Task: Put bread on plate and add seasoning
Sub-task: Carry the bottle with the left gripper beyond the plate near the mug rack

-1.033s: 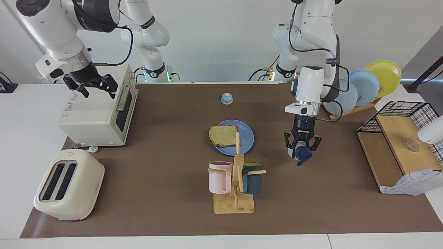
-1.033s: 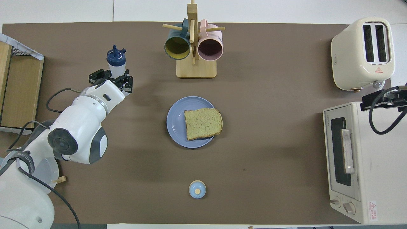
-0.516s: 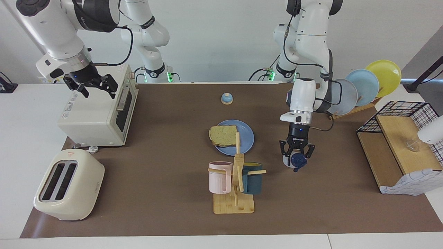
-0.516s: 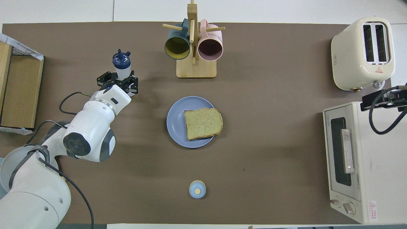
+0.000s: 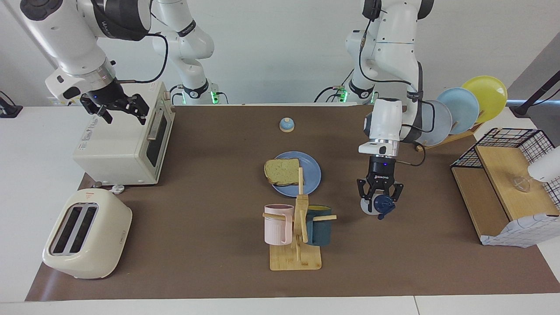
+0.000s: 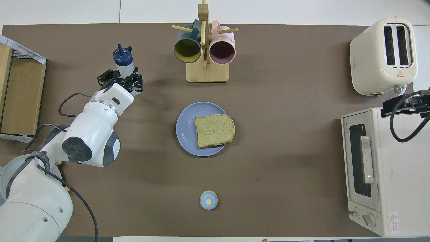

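Gripping the seasoning bottle by its body, left gripper clamped above the mat toward the left arm's end, bread on the blue plate mid-table, right gripper wide open, waiting over the toaster oven.

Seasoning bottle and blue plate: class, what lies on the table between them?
Nothing: in the overhead view only bare brown mat separates the seasoning bottle, held by the left gripper, from the plate carrying the bread.

Readable markings — few, and small

A red warning triangle is seen on the toaster, a red-and-white sticker on the toaster oven — wording cannot be made out; the brand line by its door is too small.
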{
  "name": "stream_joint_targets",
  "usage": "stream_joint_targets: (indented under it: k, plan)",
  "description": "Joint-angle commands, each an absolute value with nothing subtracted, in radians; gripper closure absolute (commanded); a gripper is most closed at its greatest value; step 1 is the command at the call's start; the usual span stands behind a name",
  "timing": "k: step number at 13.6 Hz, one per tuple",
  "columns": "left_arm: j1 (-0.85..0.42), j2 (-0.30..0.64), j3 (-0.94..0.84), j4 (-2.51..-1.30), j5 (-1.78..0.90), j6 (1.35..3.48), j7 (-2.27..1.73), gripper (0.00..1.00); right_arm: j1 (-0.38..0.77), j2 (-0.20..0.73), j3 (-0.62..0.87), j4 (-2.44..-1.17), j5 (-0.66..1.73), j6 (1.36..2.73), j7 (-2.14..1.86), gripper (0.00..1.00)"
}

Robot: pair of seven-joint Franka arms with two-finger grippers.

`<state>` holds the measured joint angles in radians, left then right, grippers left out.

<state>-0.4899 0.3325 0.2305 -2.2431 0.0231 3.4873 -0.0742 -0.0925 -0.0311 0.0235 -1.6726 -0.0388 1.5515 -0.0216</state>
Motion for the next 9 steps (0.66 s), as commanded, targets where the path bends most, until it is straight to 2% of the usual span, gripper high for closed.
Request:
stream_joint_targets:
  k: [1,9]
  plan:
    - [-0.491,0.359,0.226,-2.209,-0.002,3.508,-0.077,1.00,-0.098,-0.048,0.025,-1.689,-0.029,1.555,-0.044,0.00]
    - [-0.483,0.410,0.221,-2.056,-0.014,3.505,-0.204,1.00,-0.100,-0.049,0.025,-1.689,-0.031,1.555,-0.044,0.00]
